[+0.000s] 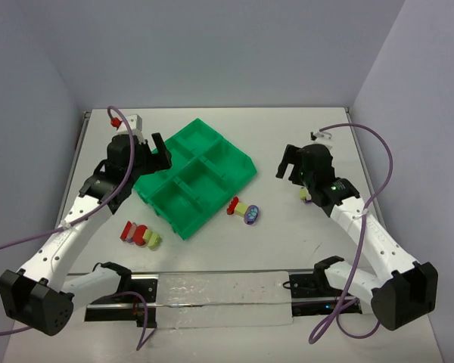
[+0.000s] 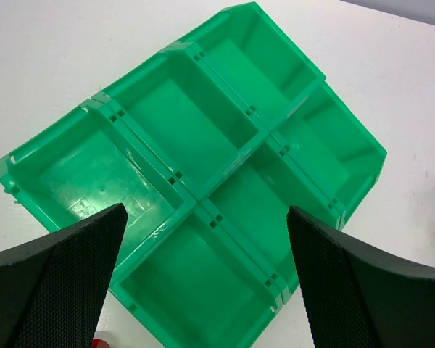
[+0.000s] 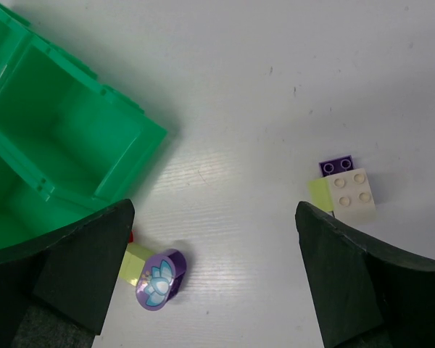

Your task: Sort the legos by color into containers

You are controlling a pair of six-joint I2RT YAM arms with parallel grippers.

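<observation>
The bright green tray (image 1: 225,175) with its 2x3 bins sits mid-table; every bin in view is empty (image 2: 203,127). My left gripper (image 1: 155,155) hangs open and empty over the tray's left side. My right gripper (image 1: 289,168) is open and empty above bare table right of the tray. A short row of red, yellow-green and a round purple piece (image 1: 244,211) lies before the tray; its purple end (image 3: 159,279) shows in the right wrist view. A purple, white and yellow-green cluster (image 3: 344,190) lies to the right. A red and yellow-green row (image 1: 140,235) lies front left.
Walls close in the table on the left, back and right. A rail with a clear strip (image 1: 219,296) runs along the near edge between the arm bases. Purple cables loop beside both arms.
</observation>
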